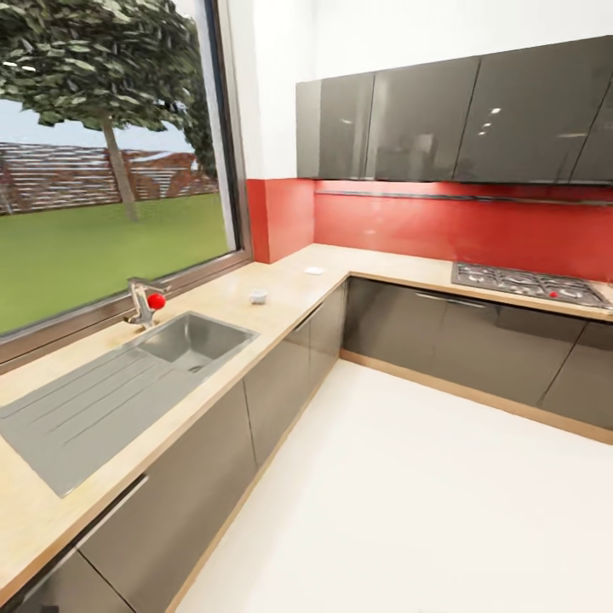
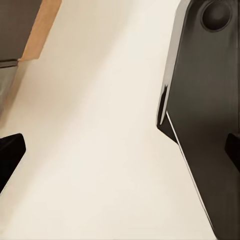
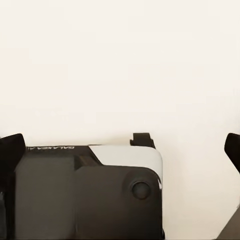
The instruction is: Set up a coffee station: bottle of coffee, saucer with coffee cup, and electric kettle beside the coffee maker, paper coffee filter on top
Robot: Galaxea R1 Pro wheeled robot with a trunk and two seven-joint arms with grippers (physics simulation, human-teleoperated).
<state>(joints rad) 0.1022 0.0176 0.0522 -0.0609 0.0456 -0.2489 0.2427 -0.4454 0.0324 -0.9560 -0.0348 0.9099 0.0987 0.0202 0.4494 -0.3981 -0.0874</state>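
The kitchen countertop [image 1: 281, 294] is finished in light wood grain over glossy dark grey cabinet fronts [image 1: 281, 387]. A glossy red backsplash [image 1: 460, 226] is seen upper right, beneath dark grey wall cabinets [image 1: 443, 115]. The sink [image 1: 111, 392] at left is matt grey steel, and a red knob [image 1: 156, 300] is noted on its tap. The coffee cup [image 1: 258, 295] and saucer [image 1: 314, 271] are white. The floor [image 1: 409, 502] is off-white.

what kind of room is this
A home kitchen, most likely: an L-shaped wood-grain countertop with a steel sink and tap under a big window, a gas hob against the red backsplash, and glossy grey wall cabinets.
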